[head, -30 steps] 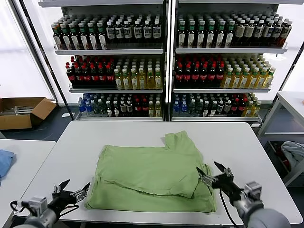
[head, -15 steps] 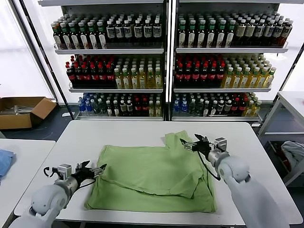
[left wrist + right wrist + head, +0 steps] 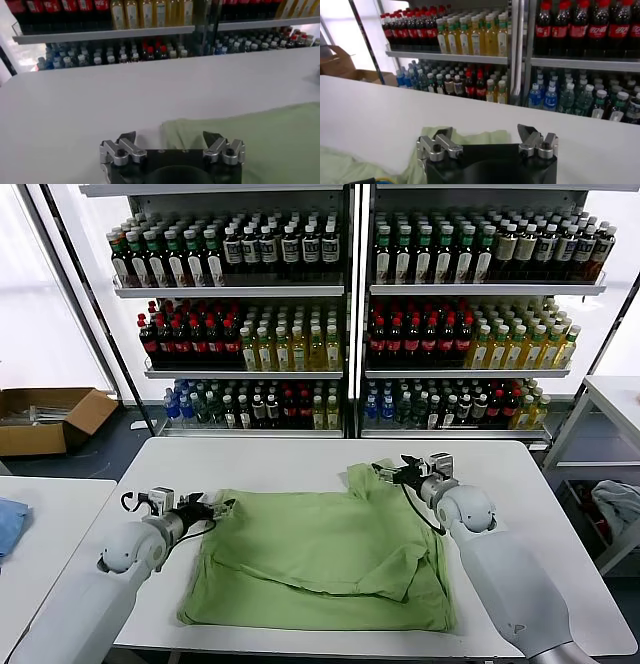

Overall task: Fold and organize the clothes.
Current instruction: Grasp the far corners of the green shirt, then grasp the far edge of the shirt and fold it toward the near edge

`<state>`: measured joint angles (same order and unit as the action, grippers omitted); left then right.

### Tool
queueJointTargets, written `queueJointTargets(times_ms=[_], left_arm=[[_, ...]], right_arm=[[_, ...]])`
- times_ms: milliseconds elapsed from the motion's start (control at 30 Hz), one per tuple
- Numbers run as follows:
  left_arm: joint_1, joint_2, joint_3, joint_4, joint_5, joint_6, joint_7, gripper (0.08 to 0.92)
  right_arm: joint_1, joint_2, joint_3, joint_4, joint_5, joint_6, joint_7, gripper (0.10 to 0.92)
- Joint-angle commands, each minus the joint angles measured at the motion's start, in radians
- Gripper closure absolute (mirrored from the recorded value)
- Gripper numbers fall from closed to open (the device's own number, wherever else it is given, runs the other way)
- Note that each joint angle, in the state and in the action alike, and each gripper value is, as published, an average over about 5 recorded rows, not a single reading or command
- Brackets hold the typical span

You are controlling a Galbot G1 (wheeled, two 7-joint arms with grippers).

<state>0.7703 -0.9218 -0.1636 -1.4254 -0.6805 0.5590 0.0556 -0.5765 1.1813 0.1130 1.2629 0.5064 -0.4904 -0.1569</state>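
The light green polo shirt (image 3: 320, 554) lies partly folded on the white table (image 3: 500, 474), with one sleeve end pointing toward the far edge. No collar, buttons or logo show. My left gripper (image 3: 222, 507) is open at the shirt's far left corner, whose edge shows in the left wrist view (image 3: 240, 135). My right gripper (image 3: 388, 472) is open just over the far sleeve end, seen in the right wrist view (image 3: 470, 136). Neither holds cloth.
Shelves of bottles (image 3: 340, 314) stand behind the table. A second white table (image 3: 40, 524) with a blue cloth (image 3: 8, 524) is at the left. A cardboard box (image 3: 45, 419) sits on the floor. A grey-white cloth (image 3: 620, 509) lies at the right.
Both arms have moved from the table's near edge to the shirt's far side: the left gripper to the far left corner, the right gripper to the far sleeve. The shirt has not moved.
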Motion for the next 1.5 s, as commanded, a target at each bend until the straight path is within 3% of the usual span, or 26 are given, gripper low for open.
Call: queueJointTargets(times_ms=[33,167,333,933,1133,1500], left_arm=[[-0.121,-0.003,0.073,0.102,-0.013,0.004,0.005,0.177],[-0.077,0.003,0.074,0.06,-0.013,0.014,0.013,0.221],[-0.041,-0.002,0.074,0.039,-0.008,0.017,0.025,0.356],[-0.012,-0.002,0.062,0.024,-0.014,0.016,0.055,0.871],[-0.009,-0.002,0.059,0.019,-0.015,0.014,0.064,0.914],[0.009,0.013,0.03,-0.046,-0.023,0.004,0.048,0.914]], right_arm=[[0.037,0.02,-0.031,-0.065,-0.012,0.0,0.0,0.203],[0.026,0.019,-0.052,-0.065,-0.018,-0.003,-0.003,0.203],[0.025,0.026,-0.058,-0.072,-0.018,0.006,-0.006,0.25],[-0.011,0.014,-0.04,-0.021,0.031,0.037,-0.012,0.766],[-0.019,0.009,-0.029,-0.01,0.052,0.04,-0.007,0.91],[-0.095,-0.023,0.021,0.142,0.115,0.036,0.021,0.919]])
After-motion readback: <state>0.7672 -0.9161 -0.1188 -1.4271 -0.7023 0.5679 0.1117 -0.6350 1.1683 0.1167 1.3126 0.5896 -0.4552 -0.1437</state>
